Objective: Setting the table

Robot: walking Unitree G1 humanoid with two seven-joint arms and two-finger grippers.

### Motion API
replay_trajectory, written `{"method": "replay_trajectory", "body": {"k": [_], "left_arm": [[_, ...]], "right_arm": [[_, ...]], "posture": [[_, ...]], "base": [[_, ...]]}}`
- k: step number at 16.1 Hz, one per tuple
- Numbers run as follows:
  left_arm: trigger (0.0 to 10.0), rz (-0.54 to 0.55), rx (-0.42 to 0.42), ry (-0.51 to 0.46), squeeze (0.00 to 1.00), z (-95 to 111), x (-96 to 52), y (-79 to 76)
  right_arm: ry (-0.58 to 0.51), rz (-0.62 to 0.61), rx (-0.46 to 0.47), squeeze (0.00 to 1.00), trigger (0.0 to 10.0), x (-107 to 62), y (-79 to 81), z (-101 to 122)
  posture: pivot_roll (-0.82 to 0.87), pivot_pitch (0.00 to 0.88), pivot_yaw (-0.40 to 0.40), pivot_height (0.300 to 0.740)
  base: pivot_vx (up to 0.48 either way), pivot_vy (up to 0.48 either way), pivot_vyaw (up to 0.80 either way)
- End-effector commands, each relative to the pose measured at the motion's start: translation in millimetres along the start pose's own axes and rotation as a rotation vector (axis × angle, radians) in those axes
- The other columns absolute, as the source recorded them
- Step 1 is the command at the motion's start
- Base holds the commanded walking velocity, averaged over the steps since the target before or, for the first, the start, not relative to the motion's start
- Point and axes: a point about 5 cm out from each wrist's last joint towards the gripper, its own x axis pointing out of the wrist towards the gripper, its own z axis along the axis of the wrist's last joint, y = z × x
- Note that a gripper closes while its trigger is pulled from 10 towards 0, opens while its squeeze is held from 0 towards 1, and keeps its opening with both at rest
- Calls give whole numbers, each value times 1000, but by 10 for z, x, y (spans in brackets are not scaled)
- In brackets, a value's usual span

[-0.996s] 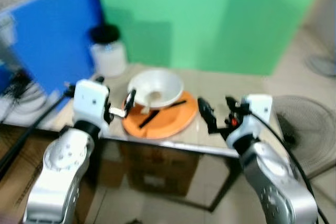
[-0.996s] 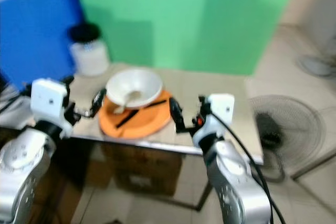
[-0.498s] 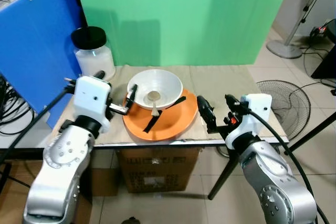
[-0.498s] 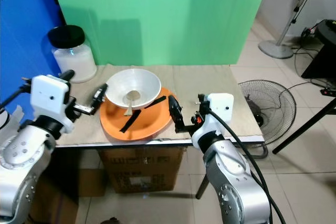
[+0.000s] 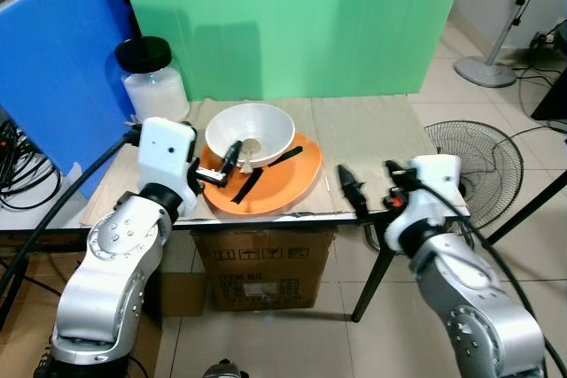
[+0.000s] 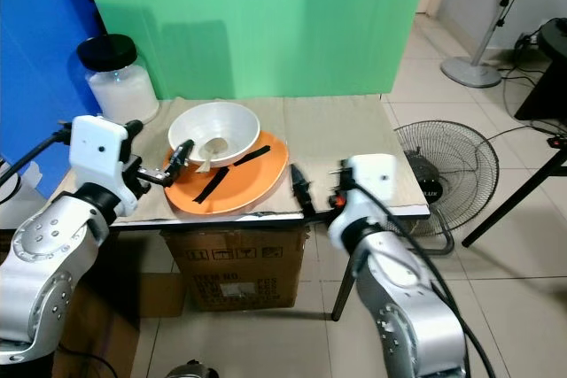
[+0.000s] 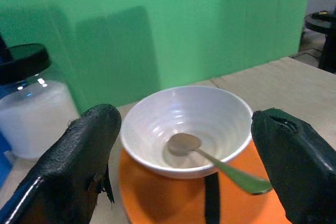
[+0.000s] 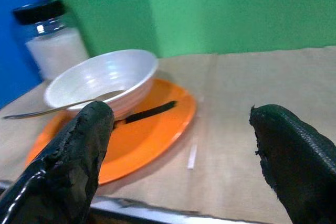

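Our left gripper (image 5: 232, 153) hangs with fingers apart just beside the white bowl (image 5: 251, 133), which sits with its spoon (image 7: 210, 159) on the orange plate (image 5: 276, 181) straight ahead of it. Our right gripper (image 5: 349, 187), also spread, hovers right of that plate.

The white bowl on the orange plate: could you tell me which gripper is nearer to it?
Left. The left gripper is open at the white bowl's near rim, over the orange plate. The right gripper is open beyond the plate's right edge.
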Motion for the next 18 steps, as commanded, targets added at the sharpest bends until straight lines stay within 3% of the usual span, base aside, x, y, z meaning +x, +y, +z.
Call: {"method": "replay_trajectory", "body": {"k": [1, 5, 10, 18], "left_arm": [[10000, 8, 7, -8, 0, 26, -4, 3], [10000, 7, 52, -31, 0, 48, -81, -8], [10000, -14, 63, -27, 0, 43, -99, -21], [10000, -50, 73, -10, 0, 1, -118, -64]], "right_arm": [[-11, 32, -6, 0, 10000, 0, 36, 59], [12, 116, -30, 0, 10000, 11, 118, 48], [5, 161, -37, 0, 10000, 49, 163, 96], [-30, 123, -23, 0, 10000, 78, 123, 187]], "posture": [[90, 22, 24, 740], [100, 23, 11, 740], [107, 24, 8, 740], [106, 25, 8, 740]], "base": [[0, 0, 0], [0, 0, 600], [291, 0, 800], [307, 0, 0]]}}
